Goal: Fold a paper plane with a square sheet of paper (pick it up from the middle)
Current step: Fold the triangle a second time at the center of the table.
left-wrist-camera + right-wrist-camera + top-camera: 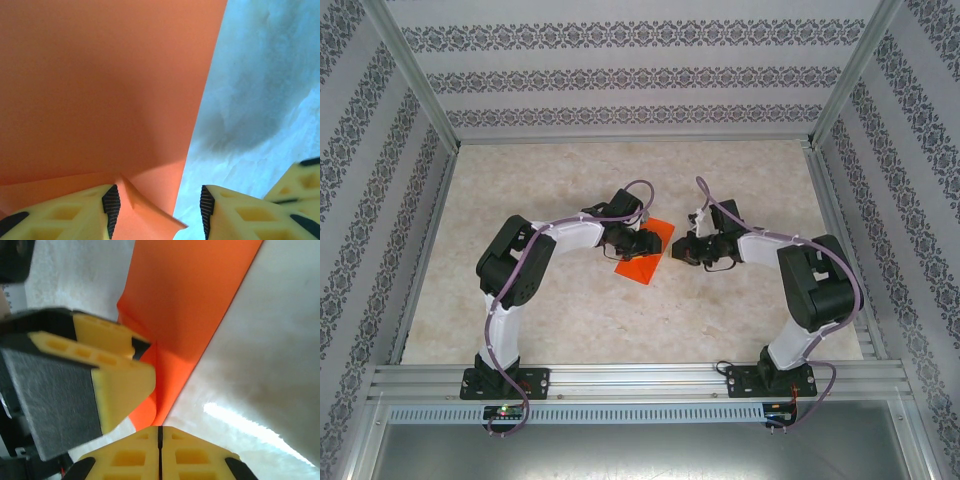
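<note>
The table (570,320) carried the paper (642,262) at its middle. It lay as a folded strip, longer than wide. In the top view its long axis ran from near-left to far-right, and I could make out no nose at either end. I judged it feather-light, limp, easily creased or torn, and prone to skate on the smooth top. It seemed best pinched gently at a folded edge near the middle, where the layers stiffen it. My left gripper (158,209) stood released, jaws apart at a raised flap (100,90), one pad (111,204) touching the sheet. My right gripper (160,439) was clenched tip to tip in the air just short of the paper's edge; it pinched no paper.
</note>
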Robot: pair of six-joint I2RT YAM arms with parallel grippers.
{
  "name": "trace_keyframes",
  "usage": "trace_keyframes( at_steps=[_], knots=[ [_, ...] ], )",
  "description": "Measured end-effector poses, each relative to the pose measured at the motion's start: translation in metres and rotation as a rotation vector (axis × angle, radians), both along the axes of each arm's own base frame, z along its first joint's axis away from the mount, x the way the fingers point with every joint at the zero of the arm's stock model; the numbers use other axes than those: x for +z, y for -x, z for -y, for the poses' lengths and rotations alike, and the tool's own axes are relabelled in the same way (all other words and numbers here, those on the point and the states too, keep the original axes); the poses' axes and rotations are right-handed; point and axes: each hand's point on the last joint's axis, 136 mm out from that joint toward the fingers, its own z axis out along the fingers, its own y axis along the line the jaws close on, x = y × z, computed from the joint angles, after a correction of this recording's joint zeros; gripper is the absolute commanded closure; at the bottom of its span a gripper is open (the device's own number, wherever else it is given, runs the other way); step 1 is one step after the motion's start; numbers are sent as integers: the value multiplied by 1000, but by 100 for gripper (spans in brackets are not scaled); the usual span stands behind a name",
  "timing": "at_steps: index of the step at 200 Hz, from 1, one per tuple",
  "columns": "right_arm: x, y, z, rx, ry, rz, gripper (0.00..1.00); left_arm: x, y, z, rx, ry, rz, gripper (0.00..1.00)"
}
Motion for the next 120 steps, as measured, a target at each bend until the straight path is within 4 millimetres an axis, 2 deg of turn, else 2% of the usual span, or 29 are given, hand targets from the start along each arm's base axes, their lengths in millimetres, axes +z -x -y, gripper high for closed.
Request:
trace_keyframes(
  at_steps=[20,29,72,99,120],
  knots=[
    [1,12,-16,9,-42,-23,95,1,0,1,7,17,5,45],
    [1,17,-23,15,-55,-29,96,2,0,2,9,23,5,40],
    [1,34,-50,36,-92,-51,98,4,-1,2,23,62,12,39],
    [1,36,-58,35,-93,-42,99,5,-1,3,27,78,10,40],
    [-8,35,-58,25,-71,-50,99,6,-2,2,32,90,10,39]
  ],
)
